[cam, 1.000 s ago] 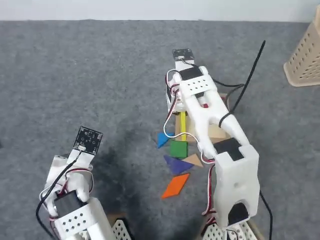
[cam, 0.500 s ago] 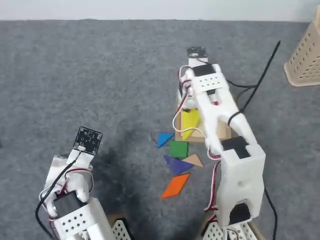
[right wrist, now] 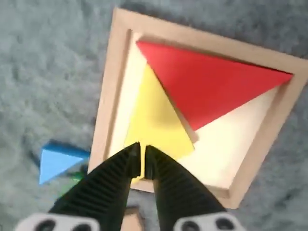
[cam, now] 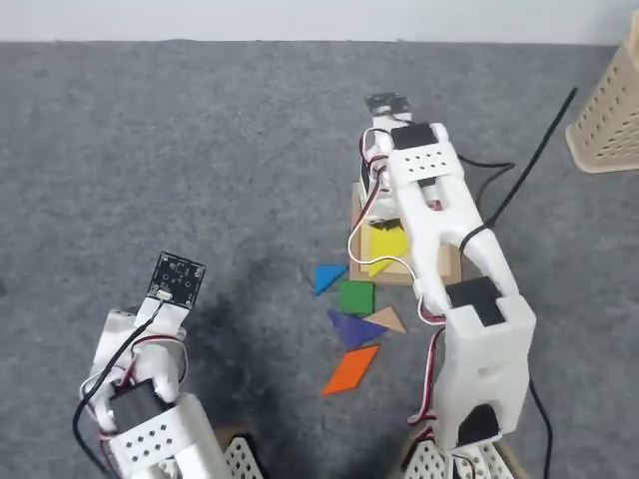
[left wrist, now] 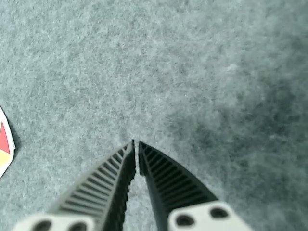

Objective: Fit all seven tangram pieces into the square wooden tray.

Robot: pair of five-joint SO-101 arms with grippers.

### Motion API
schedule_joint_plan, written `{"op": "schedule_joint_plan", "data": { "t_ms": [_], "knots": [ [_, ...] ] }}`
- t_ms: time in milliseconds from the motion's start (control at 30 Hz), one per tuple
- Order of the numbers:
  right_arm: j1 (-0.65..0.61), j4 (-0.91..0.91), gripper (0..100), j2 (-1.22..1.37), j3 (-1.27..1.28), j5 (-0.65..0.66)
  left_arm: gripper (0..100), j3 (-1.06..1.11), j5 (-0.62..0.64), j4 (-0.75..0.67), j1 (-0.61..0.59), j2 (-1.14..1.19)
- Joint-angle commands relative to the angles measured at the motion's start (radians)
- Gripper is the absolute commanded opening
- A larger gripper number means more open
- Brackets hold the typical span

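The square wooden tray (right wrist: 115, 72) was seen on the grey carpet (cam: 200, 150), with the red triangle (right wrist: 207, 84) laid inside it and the yellow triangle (right wrist: 154, 120) set touching it. The right gripper (right wrist: 141, 147) was held closed over the yellow triangle's edge. The left gripper (left wrist: 135, 143) was clenched above bare carpet. Five loose pieces (cam: 356, 297) were scattered just beside the tray

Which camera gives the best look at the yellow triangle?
The right wrist view: the yellow triangle shows nearly whole on the tray, beside the red triangle, with just one corner under the tool. The high view catches a strip of it beside the arm. The left wrist view faces carpet.
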Motion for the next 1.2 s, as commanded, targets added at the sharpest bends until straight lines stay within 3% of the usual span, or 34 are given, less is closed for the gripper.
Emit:
{"op": "schedule_joint_plan", "data": {
  "t_ms": [0,300,567,900,1033,1167],
  "knots": [
    [0.008,-0.033,0.5,0.044,0.026,0.046,1,-0.004,-0.015,0.003,0.000,0.006],
    [-0.005,-0.070,0.7,0.153,-0.084,0.051,1,-0.004,-0.015,0.003,0.000,0.006],
    [-0.090,-0.062,0.7,0.217,-0.166,0.052,1,-0.004,-0.015,0.003,0.000,0.006],
    [-0.113,0.093,0.7,-0.005,-0.212,0.044,1,-0.004,-0.015,0.003,0.000,0.006],
    [-0.180,0.079,0.7,-0.105,-0.104,0.058,1,-0.004,-0.015,0.003,0.000,0.006],
    [-0.242,-0.028,0.7,-0.249,0.157,0.132,1,-0.004,-0.015,0.003,0.000,0.006]
  ]
}}
